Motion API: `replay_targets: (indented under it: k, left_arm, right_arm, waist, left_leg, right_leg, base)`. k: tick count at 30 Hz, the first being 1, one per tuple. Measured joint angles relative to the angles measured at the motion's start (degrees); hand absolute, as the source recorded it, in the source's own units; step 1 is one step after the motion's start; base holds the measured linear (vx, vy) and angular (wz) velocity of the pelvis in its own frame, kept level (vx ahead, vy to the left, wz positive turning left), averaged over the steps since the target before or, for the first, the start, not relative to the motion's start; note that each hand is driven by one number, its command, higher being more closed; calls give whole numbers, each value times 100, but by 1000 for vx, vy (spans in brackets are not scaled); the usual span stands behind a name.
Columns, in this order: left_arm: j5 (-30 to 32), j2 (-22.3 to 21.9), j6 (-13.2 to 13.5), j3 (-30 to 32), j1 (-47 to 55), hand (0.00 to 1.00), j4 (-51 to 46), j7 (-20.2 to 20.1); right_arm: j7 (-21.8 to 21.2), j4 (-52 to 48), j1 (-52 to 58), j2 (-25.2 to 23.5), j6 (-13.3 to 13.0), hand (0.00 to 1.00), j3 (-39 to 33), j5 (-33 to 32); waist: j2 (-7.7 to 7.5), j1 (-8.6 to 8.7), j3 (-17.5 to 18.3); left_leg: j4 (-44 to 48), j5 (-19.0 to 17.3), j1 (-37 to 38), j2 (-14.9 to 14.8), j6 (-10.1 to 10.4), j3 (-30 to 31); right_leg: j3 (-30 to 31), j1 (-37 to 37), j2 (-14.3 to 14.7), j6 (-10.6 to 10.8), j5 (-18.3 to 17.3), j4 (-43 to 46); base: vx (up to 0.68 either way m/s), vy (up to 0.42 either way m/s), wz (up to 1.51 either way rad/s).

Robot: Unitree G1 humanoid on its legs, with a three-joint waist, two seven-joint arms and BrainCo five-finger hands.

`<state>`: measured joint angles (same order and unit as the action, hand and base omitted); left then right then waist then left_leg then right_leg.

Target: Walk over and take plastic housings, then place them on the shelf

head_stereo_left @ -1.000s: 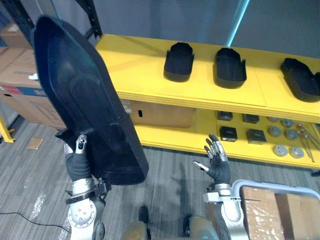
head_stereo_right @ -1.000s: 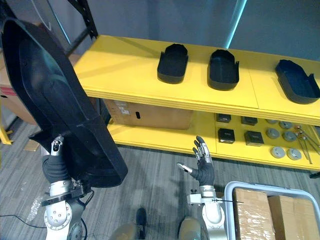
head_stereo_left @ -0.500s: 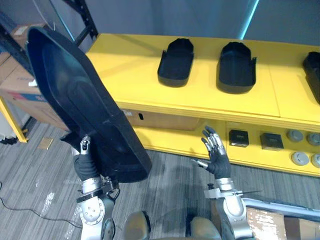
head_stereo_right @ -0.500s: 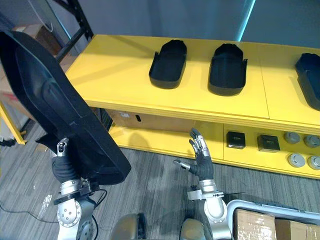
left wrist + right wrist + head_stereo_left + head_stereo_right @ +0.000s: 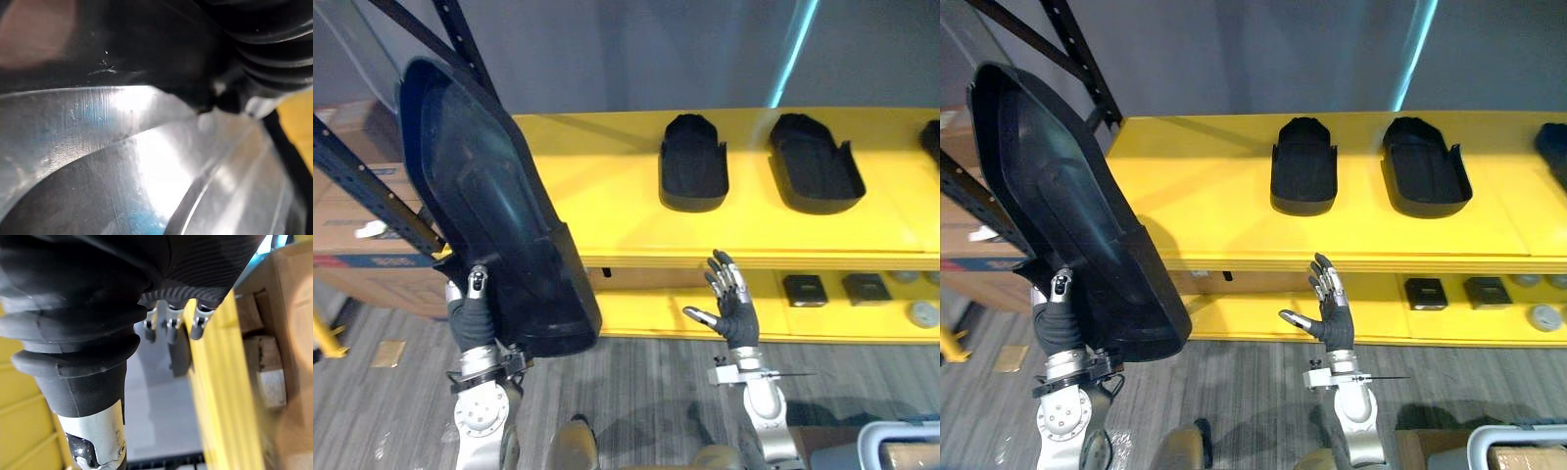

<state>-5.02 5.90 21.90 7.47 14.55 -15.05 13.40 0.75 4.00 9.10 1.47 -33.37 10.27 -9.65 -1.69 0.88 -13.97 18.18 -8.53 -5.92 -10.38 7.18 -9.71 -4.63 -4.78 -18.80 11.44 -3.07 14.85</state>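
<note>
A large black plastic housing (image 5: 489, 215) stands upright at the left, hollow side towards me, its lower edge held by my left hand (image 5: 470, 311) with the thumb over the rim; its glossy surface (image 5: 122, 161) shows close up in the left wrist view. My right hand (image 5: 732, 305) is raised with straight, spread fingers in front of the lower shelf and holds nothing. Ahead lies the yellow shelf top (image 5: 607, 186) with two smaller black housings (image 5: 693, 176) (image 5: 815, 174) side by side; a third housing (image 5: 1552, 147) peeks in at the right edge.
The lower yellow shelf holds small black boxes (image 5: 804, 289) and grey discs (image 5: 922, 313). Black rack struts (image 5: 372, 191) and cardboard boxes (image 5: 352, 235) stand at the left. A cart's rounded frame (image 5: 901, 446) shows at the lower right.
The whole picture has shifted: the shelf now lies squarer and more level ahead. The large housing stays in my left hand, and my right hand stays open and raised.
</note>
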Motion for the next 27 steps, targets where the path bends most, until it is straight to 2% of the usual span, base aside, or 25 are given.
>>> replay_targets:
  k: [1,3,6,9,11,12,14,16,21,24,27]
  left_arm:
    - [178,19,-113,30,4,100,-1,28]
    - [529,15,-267,70,52,100,-22,171]
    - [773,7,-454,136,53,100,-130,327]
    - [834,46,-618,240,-139,100,-213,359]
    - [824,71,-728,509,-361,100,-108,345]
    - [822,105,-740,587,-443,100,-22,343]
    - [803,475,-786,893,-759,100,444,355]
    - [773,882,-964,1124,-1047,100,911,378]
    - [707,1900,-1263,1708,-1881,100,2721,413]
    - [519,2423,-1452,1743,-2220,100,3332,382]
    - [333,2874,-1696,1740,-2629,100,3968,246]
  right_arm:
    - [86,-207,102,7,-1,0,-9,67]
    - [167,-465,208,18,-4,0,-8,164]
    - [147,-561,243,32,9,0,-51,260]
    - [-4,-829,363,225,246,0,-179,223]
    - [-210,-985,426,481,397,0,-302,183]
    - [-231,-1022,441,539,417,0,-335,171]
    - [-309,-1064,441,639,468,0,-364,151]
    - [-372,-1088,468,665,499,0,-364,140]
    - [-774,-1575,741,799,530,0,-483,62]
    - [-966,-1618,816,903,675,0,-478,-89]
    - [-1117,-1650,864,1030,725,0,-374,-122]
  waist:
    - [-16,8,10]
    - [23,-8,157]
    - [132,20,341]
    - [312,162,426]
    - [464,195,519]
    - [492,210,530]
    - [553,287,564]
    - [581,300,546]
    - [621,352,499]
    - [642,384,487]
    - [726,454,441]
  left_leg:
    - [-161,49,167,7,-65,-85]
    - [-380,123,309,86,-87,-362]
    - [-548,201,269,130,-71,-562]
    - [-885,420,323,101,0,-606]
    - [-1227,528,558,71,65,-615]
    - [-1267,537,602,71,75,-625]
    - [-1283,532,645,71,74,-682]
    - [-1348,529,701,87,73,-758]
    - [-1416,531,821,143,68,-978]
    - [-1418,537,834,152,62,-970]
    - [-1458,538,882,162,62,-954]
  right_leg:
    - [-40,-33,281,25,-135,-114]
    - [-346,92,497,-83,-188,-456]
    - [-310,80,529,-122,16,-995]
    - [-321,90,618,-79,70,-1214]
    - [-276,96,697,-95,61,-1209]
    - [-265,97,703,-103,57,-1205]
    - [-173,140,708,-122,43,-1198]
    - [-86,202,703,-121,42,-1181]
    - [201,346,666,-81,63,-1143]
    - [282,385,667,-75,67,-1154]
    - [324,380,668,-72,69,-1166]
  base:
    - [54,104,-21]
    - [52,113,-44]
    - [45,36,-42]
    - [12,-68,-13]
    - [2,-69,-22]
    - [-16,-31,-19]
    - [-38,-10,-24]
    - [-48,16,-30]
    - [-13,25,-23]
    - [23,0,-13]
    - [24,-1,-9]
